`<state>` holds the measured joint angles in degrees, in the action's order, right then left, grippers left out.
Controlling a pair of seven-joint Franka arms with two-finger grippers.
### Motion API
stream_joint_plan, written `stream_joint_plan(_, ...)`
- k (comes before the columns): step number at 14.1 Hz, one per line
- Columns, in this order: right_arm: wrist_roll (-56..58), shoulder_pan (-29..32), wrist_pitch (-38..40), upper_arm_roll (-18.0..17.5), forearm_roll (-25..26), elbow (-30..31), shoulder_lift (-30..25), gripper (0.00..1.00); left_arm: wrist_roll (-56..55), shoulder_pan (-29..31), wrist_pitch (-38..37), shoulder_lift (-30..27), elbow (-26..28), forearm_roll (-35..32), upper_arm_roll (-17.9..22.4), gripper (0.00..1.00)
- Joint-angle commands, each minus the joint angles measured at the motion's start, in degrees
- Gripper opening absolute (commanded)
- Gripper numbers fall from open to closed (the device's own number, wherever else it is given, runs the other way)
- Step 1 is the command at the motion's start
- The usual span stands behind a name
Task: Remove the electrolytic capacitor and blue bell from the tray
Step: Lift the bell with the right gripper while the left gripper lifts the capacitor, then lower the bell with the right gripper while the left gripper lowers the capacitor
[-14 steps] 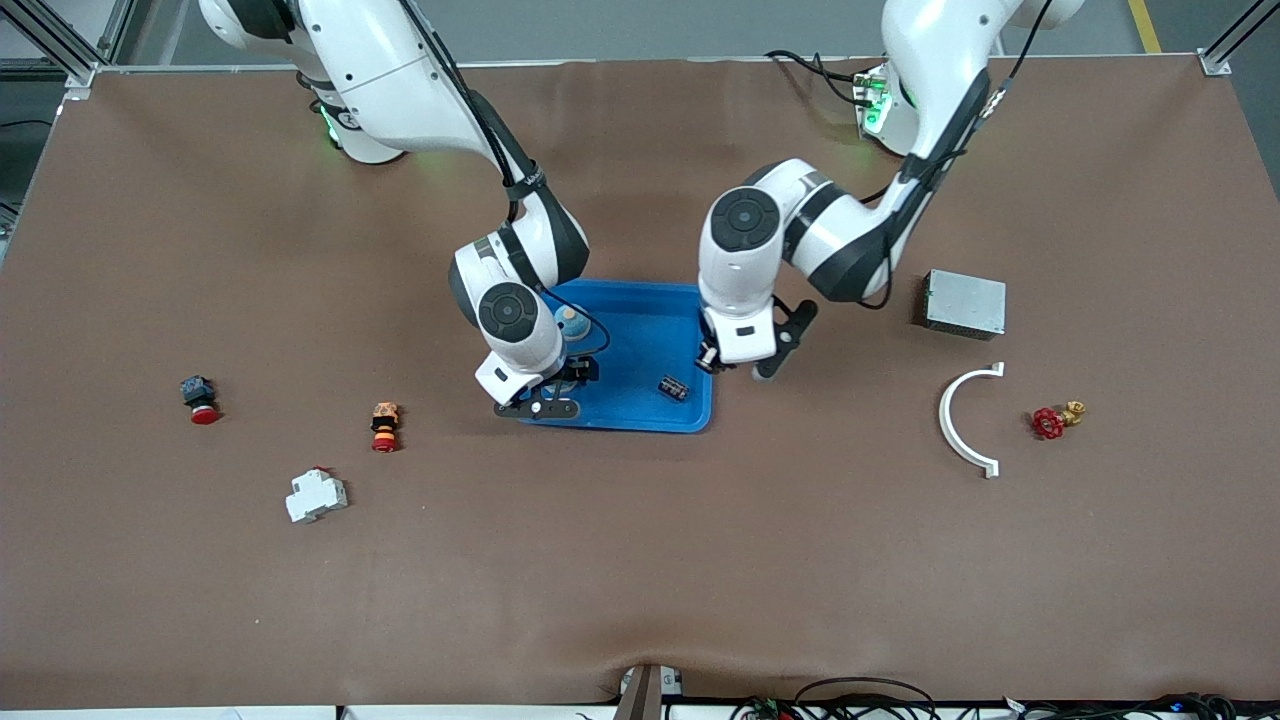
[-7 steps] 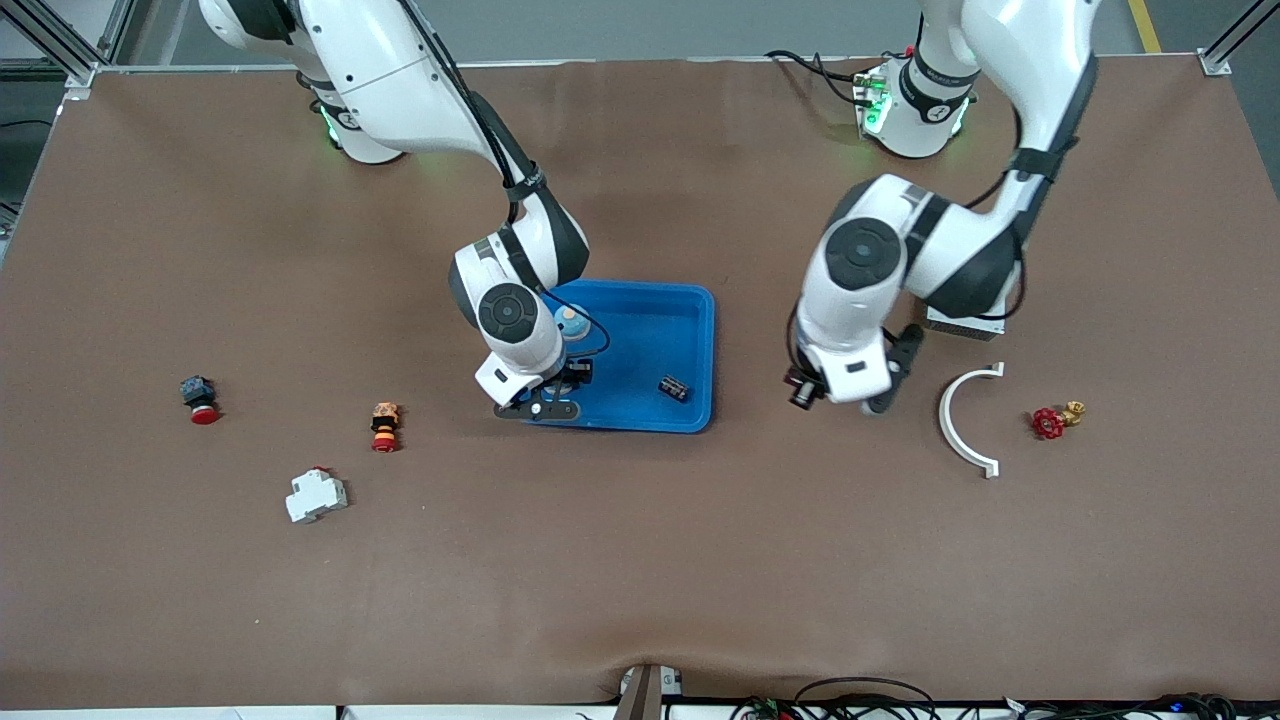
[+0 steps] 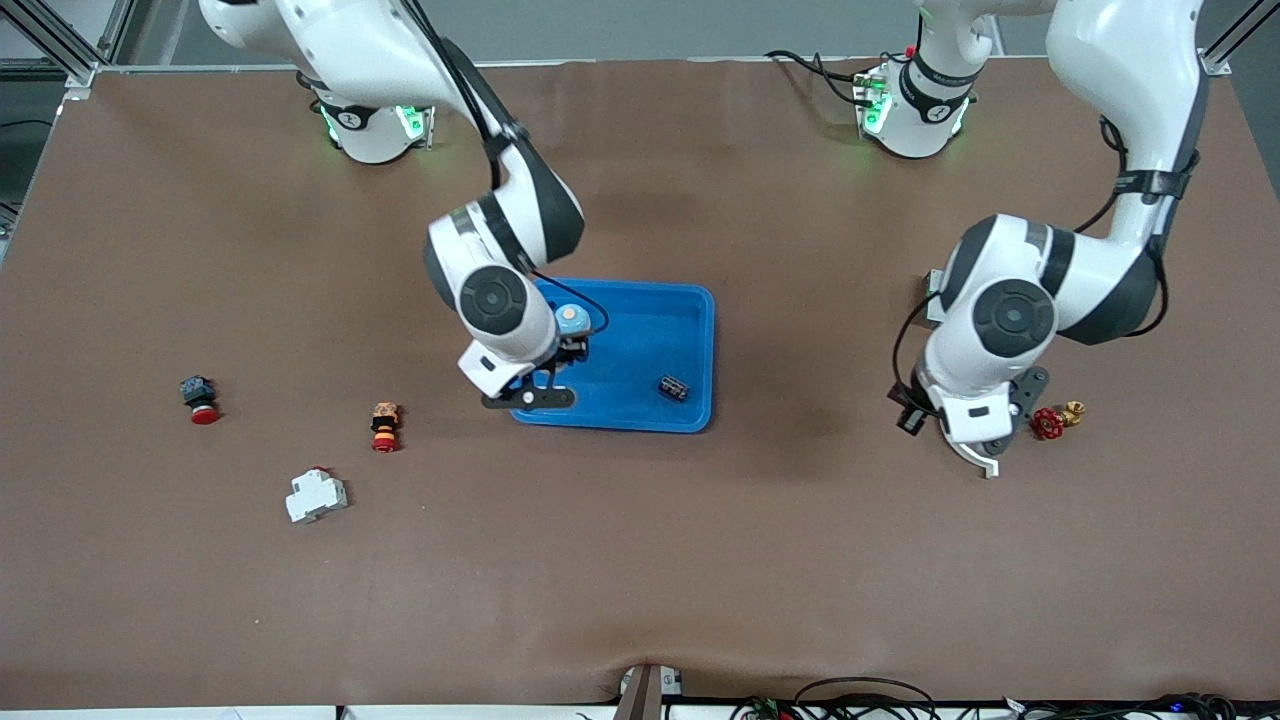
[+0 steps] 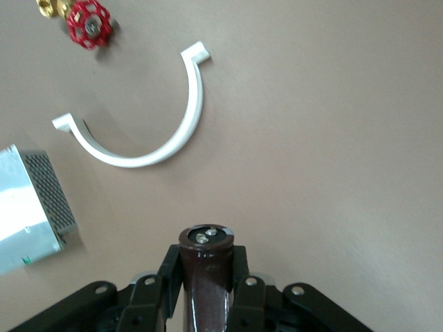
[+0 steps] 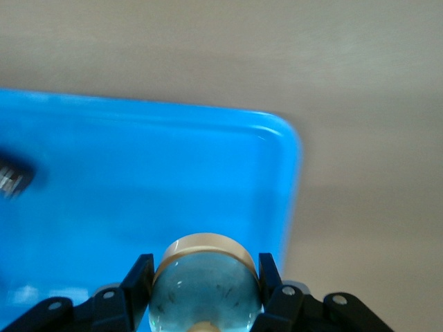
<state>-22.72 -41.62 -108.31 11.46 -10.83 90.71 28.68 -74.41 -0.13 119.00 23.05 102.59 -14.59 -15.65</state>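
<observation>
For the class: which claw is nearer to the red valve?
Left. The left claw, shut on a capacitor, is over the white curved bracket right beside the red valve. The right claw holds the bell over the blue tray.

The left gripper (image 3: pixel 925 420) swings from the blue tray (image 3: pixel 690 300) toward the frame's right, carrying a capacitor (image 4: pixel 205 277); the right gripper (image 3: pixel 560 345) lifts the bell (image 3: pixel 571 320) slightly
</observation>
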Motion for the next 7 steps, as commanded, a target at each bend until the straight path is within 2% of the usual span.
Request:
stream_joint_plan(1, 12.4, 4.0, 13.3, 3.6, 3.2, -4.5, -5.6, 0.09, 3.6, 2.5, 0.0, 0.9, 0.6, -2.6, -0.6, 0.0)
stream_joint_plan(4, 30.7, 7.9, 23.1, 11.2, 3.5, -10.9, -6.3, 0.11, 6.2, 5.0, 1.5, 2.9, 0.7, -4.9, -0.7, 0.0)
stream_joint_plan(7, 50.8, 10.7, 23.2, 19.5, 6.0, -11.5, -6.0, 0.11, 8.3, 8.6, 2.8, 4.5, 1.0, -8.3, -0.7, 0.0)
